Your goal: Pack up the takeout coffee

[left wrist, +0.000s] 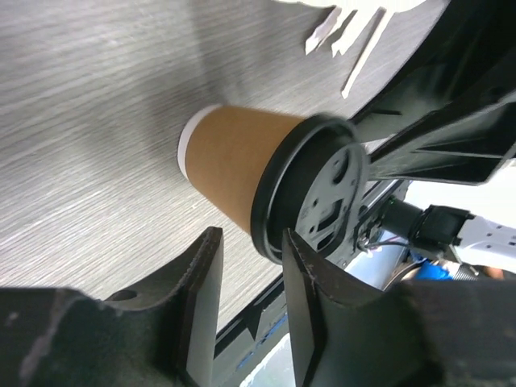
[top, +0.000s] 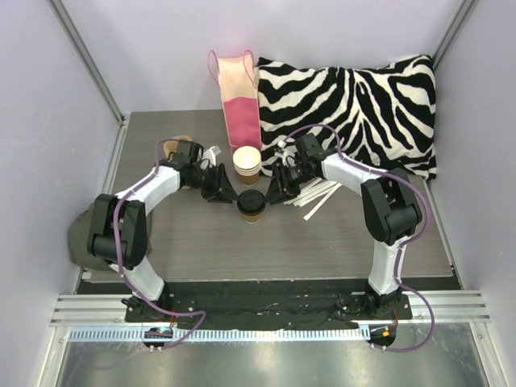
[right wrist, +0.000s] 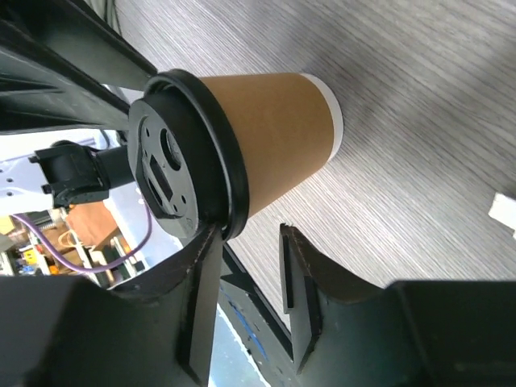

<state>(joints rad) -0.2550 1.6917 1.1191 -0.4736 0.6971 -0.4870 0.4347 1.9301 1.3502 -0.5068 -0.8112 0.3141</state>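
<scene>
A kraft-brown cup [top: 251,211] with a black lid [top: 251,199] stands on the table between my two grippers. A stack of cream-white cups [top: 247,164] stands just behind it. My left gripper [top: 226,193] is open and empty on the cup's left. In the left wrist view the brown cup [left wrist: 230,165] and its lid [left wrist: 318,189] lie just past the gripper [left wrist: 251,278], with the lid rim against one fingertip [left wrist: 302,258]. My right gripper [top: 274,193] is open and empty on the cup's right. In its view the lid [right wrist: 181,161] touches one fingertip [right wrist: 205,250] of the gripper [right wrist: 246,258].
A pink paper bag [top: 239,101] stands upright at the back, next to a zebra-striped pillow [top: 355,101]. White stirrers [top: 318,197] lie under the right arm. A tan object [top: 172,146] sits behind the left arm. An olive object [top: 79,234] lies at the table's left edge.
</scene>
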